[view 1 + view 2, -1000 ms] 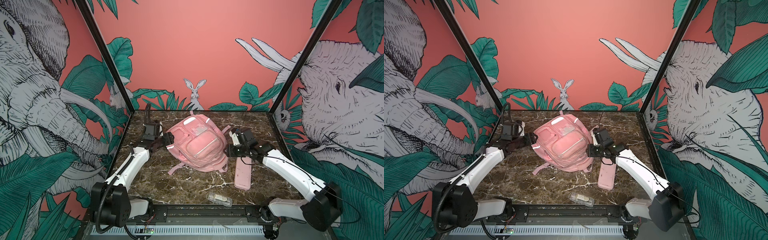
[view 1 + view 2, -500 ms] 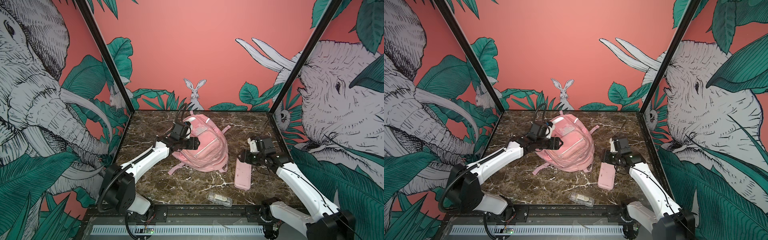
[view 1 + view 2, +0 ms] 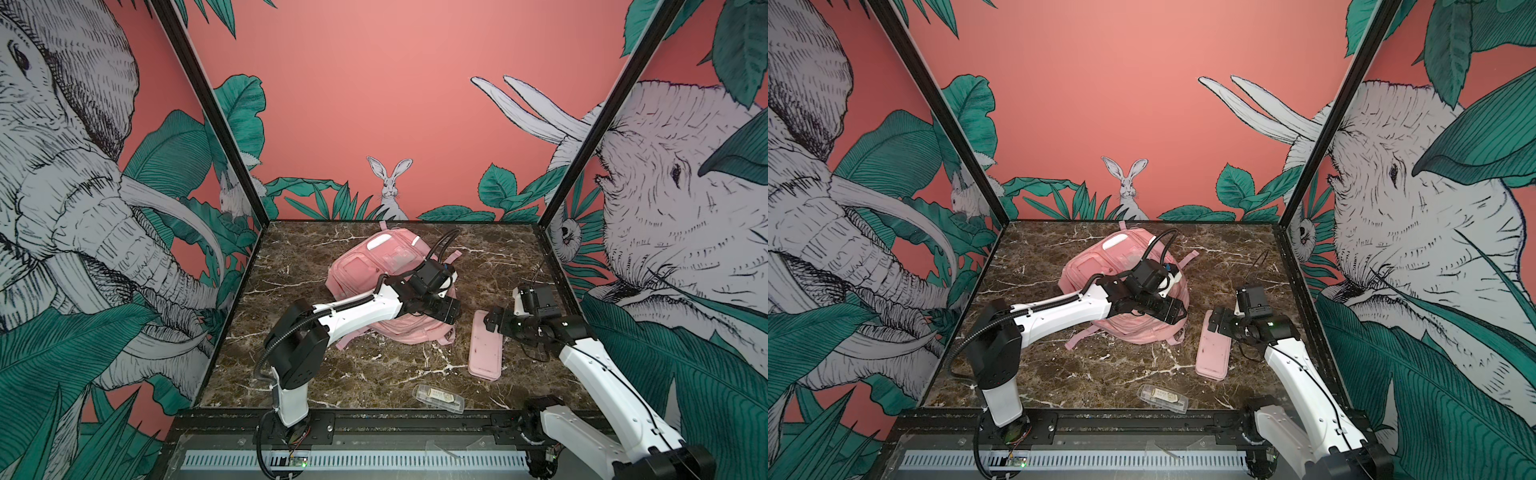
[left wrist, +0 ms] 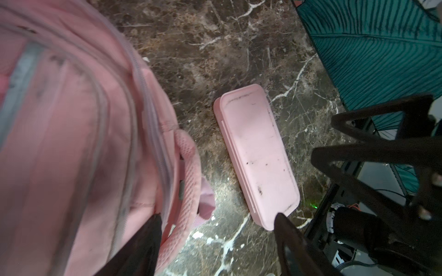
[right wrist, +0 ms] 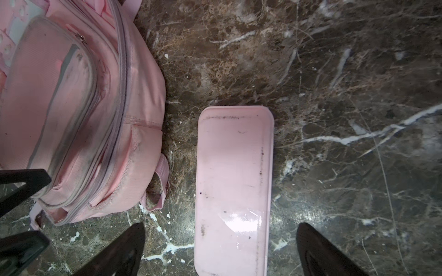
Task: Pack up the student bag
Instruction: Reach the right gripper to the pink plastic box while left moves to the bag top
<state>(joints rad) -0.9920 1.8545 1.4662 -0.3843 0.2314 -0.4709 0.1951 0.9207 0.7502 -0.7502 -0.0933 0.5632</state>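
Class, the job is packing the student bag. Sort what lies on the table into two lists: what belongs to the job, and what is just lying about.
Belongs to the job: student bag; pink pencil case, under the open right pincer; open left pincer by the bag's edge.
Lying about, for now: small clear box near the table's front edge, away from both pincers.

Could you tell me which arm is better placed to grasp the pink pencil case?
Right: the right tool, open, straddles the pencil case from above; the left tool hovers at the edge of the student bag.
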